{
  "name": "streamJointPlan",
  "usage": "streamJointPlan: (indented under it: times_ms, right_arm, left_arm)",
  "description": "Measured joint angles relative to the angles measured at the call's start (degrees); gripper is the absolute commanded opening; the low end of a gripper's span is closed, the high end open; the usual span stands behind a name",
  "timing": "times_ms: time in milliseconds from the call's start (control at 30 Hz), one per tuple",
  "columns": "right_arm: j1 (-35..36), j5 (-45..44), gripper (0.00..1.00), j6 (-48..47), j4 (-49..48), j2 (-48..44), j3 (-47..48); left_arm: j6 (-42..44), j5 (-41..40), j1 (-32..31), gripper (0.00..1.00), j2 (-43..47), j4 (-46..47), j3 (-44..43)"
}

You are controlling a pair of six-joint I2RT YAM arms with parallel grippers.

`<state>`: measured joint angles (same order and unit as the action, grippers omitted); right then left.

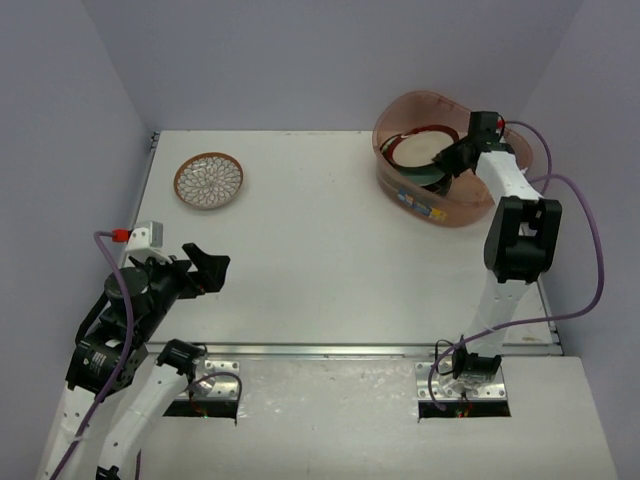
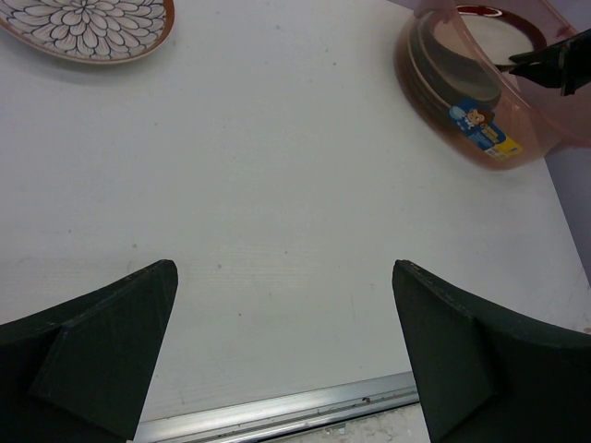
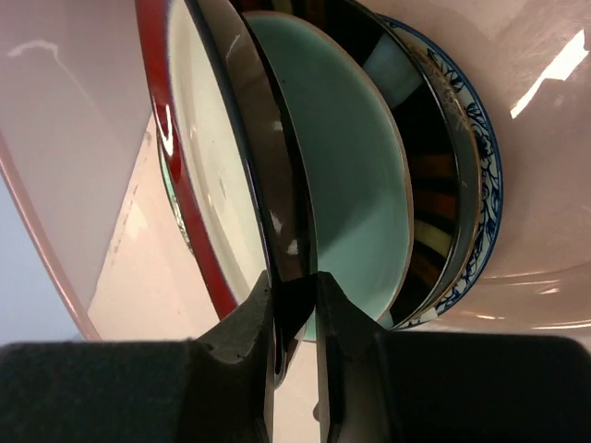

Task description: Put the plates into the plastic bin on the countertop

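The pinkish plastic bin (image 1: 392, 120) stands at the far right of the white countertop (image 1: 320, 250). My right gripper (image 1: 447, 160) reaches into it and is shut on the edge of the dark-red rimmed cream plate (image 3: 205, 166), which is tilted. Beneath it lie the mint green plate (image 3: 360, 185), the black-striped plate (image 3: 434, 175) and the blue-white floral plate (image 3: 487, 175). The brown-white floral plate (image 1: 209, 180) lies alone at the far left, and also shows in the left wrist view (image 2: 88, 28). My left gripper (image 1: 208, 266) is open and empty above the near left.
The bin's labelled wall (image 2: 485, 129) faces the left arm. A metal strip (image 1: 340, 350) runs along the countertop's near edge. Lilac walls close the back and sides. The right arm's purple cable (image 1: 590, 230) loops beside the bin.
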<state>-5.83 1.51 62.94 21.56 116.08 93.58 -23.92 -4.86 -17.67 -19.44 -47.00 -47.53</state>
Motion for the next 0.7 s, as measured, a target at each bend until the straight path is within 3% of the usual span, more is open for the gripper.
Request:
streamJointPlan:
  times_ms: [100, 167, 233, 267, 333, 567, 600, 633, 700]
  right_arm:
    - [-0.1, 1.8, 0.41, -0.7, 0.3, 0.3, 0.5]
    - [-0.1, 2.6, 0.48, -1.8, 0.8, 0.3, 1.2]
    - [-0.1, 3.3, 0.63, -3.2, 1.5, 0.3, 1.6]
    - [0.0, 3.5, 0.64, -4.0, 2.0, 0.3, 1.7]
    - [0.0, 3.4, 0.8, -5.6, 4.1, 0.5, 2.1]
    - [0.0, 3.0, 0.87, -12.5, 13.9, 4.8, 9.7]
    - [0.0, 3.1, 0.9, -13.4, 15.1, 5.7, 11.3]
    - [0.0, 3.1, 0.99, -14.5, 16.1, 6.5, 12.9]
    - [0.3, 3.1, 0.99, -16.4, 17.7, 7.6, 15.4]
  left_arm:
    - [0.0, 0.0, 0.0, 1.0, 0.0, 0.0, 0.0]
    - [0.0, 0.0, 0.0, 1.0, 0.0, 0.0, 0.0]
    - [-0.1, 0.0, 0.0, 1.0, 0.0, 0.0, 0.0]
    - [-0.1, 0.0, 0.0, 1.0, 0.0, 0.0, 0.0]
    - [-0.2, 0.0, 0.0, 1.0, -0.1, 0.0, 0.0]
    - [-0.5, -0.1, 0.0, 1.0, -1.4, 0.0, 0.0]
    - [-0.6, -0.2, 0.0, 1.0, -1.7, 0.0, 0.0]
    - [-0.7, -0.5, 0.0, 1.0, -2.1, 0.0, 0.0]
    - [-1.5, -1.2, 0.0, 1.0, -3.3, 0.0, 0.0]
